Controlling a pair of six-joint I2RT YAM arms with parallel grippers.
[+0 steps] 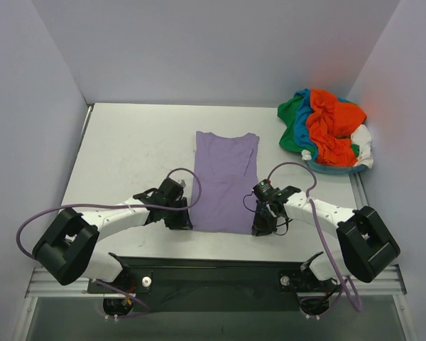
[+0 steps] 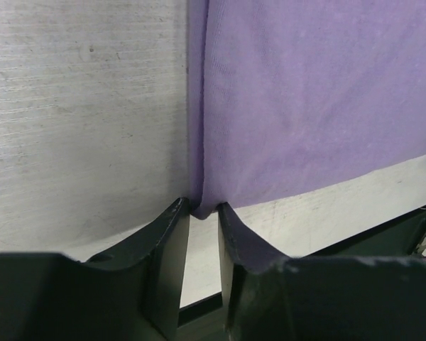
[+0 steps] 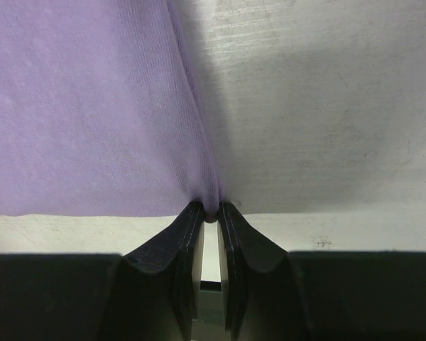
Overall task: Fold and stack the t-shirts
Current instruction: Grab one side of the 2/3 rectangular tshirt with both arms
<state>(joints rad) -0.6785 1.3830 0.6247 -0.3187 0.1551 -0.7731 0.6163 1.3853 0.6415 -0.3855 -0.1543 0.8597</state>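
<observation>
Right gripper (image 3: 210, 212): I pinch the shirt (image 3: 78, 106) corner by the table (image 1: 128, 142) edge; left gripper (image 2: 201, 207) straddles the other near corner, my fingers slightly apart.

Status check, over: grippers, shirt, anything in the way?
Left gripper jaws apart at near-left corner of lavender shirt. Right gripper shut on near-right corner. Shirt flat; other shirts piled far right, nothing blocking.

The purple shirt (image 2: 319, 99) is soft, matt, finely knit cloth. The table (image 2: 78, 106) looks pale, matt and faintly scratched. The piled shirts (image 1: 326, 131) are crumpled cloth. The fingers (image 3: 167, 256) look like matt black plastic.
</observation>
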